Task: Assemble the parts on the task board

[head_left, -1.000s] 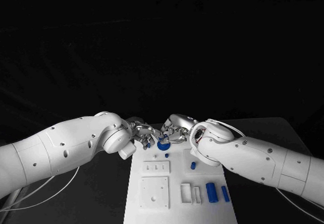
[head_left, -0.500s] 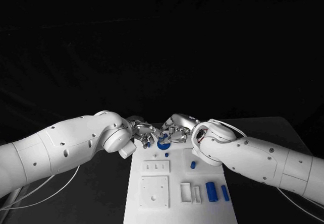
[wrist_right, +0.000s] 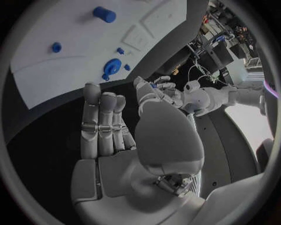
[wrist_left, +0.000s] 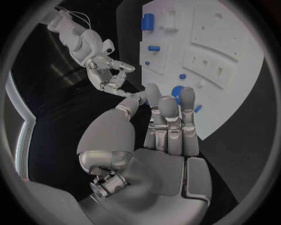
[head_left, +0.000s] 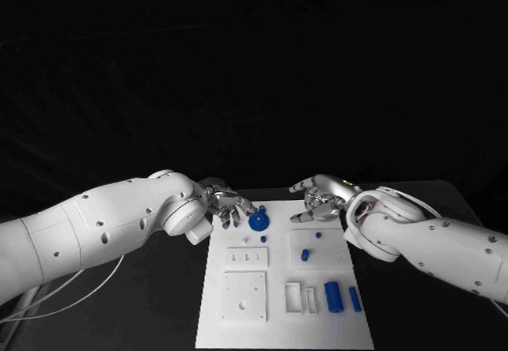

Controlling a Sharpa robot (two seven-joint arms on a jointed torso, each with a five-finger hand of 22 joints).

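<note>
Currently:
left hand (head_left: 227, 207): fingers together beside blue round part (head_left: 258, 220); contact unclear.
right hand (head_left: 319, 198): fingers loosely curled, holding nothing, apart from it.
part: at task board (head_left: 280, 332) far edge, seating unclear.
risk: my left fingers nudge it, it tips out.

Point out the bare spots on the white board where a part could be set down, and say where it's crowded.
On the task board, the near strip below the square plate and the two blue cylinders is bare. The far edge is crowded: the left hand and right hand flank the round blue part.
</note>
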